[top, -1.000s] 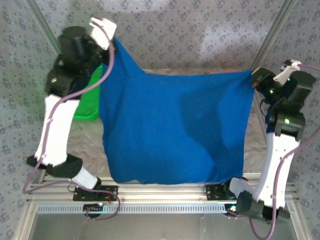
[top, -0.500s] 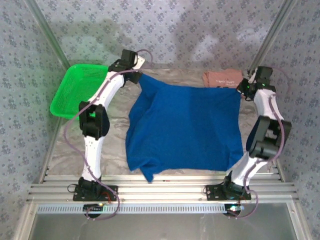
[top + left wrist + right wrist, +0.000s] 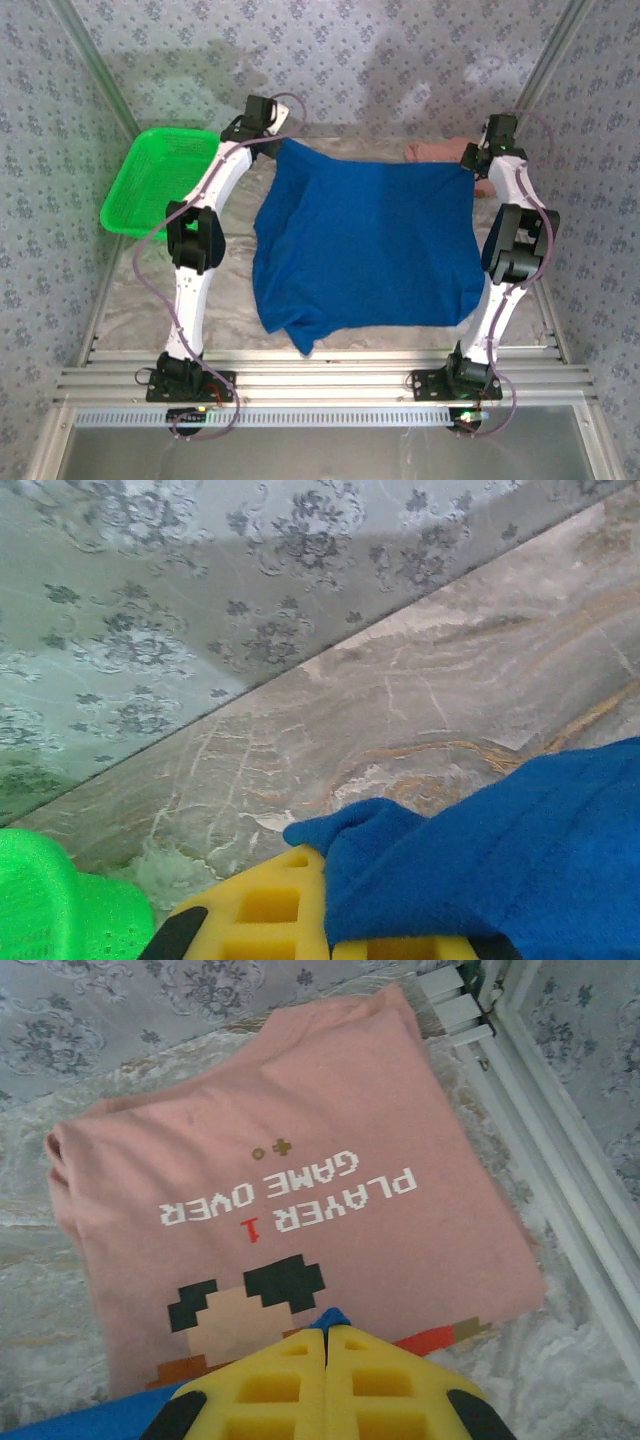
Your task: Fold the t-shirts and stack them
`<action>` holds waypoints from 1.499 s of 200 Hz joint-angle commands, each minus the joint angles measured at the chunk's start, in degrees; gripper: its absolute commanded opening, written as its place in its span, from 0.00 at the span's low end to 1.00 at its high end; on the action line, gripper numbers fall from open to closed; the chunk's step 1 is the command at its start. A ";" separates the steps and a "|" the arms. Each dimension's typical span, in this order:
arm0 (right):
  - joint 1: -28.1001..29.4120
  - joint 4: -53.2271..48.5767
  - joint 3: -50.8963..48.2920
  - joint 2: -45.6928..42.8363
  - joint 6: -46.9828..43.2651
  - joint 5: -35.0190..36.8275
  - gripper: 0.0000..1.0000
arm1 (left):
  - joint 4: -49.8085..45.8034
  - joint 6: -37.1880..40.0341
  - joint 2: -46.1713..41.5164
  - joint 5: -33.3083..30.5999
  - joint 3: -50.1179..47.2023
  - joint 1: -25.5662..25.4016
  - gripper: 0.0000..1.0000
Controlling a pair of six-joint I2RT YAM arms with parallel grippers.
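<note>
The blue t-shirt (image 3: 365, 245) is spread over the table (image 3: 140, 290). Its far edge runs straight from the left gripper (image 3: 278, 143) to the right gripper (image 3: 472, 160). The body extends back from both grippers toward the arm bases, and the near-left corner is bunched. The pink t-shirt (image 3: 290, 1210) lies folded just ahead of the right gripper, long axis across the fingers, print reading inverted. Each gripper is closed, pinching one far corner of the blue t-shirt.
</note>
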 commanded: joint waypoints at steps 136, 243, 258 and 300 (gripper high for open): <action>-1.58 4.84 -31.04 -24.93 1.80 1.78 0.00 | -5.93 -24.43 -34.37 18.86 -44.63 -5.02 0.00; -4.59 3.25 -43.39 -28.53 2.21 2.14 0.00 | 0.16 -31.24 -45.96 19.79 -68.73 -10.08 0.00; -4.69 3.26 -43.09 -27.78 2.23 2.19 0.00 | -0.28 -31.79 -45.84 19.79 -68.63 -11.68 0.00; -4.76 2.90 -42.99 -26.13 2.49 3.37 0.00 | -1.61 -33.68 -46.51 20.12 -69.32 -13.86 0.00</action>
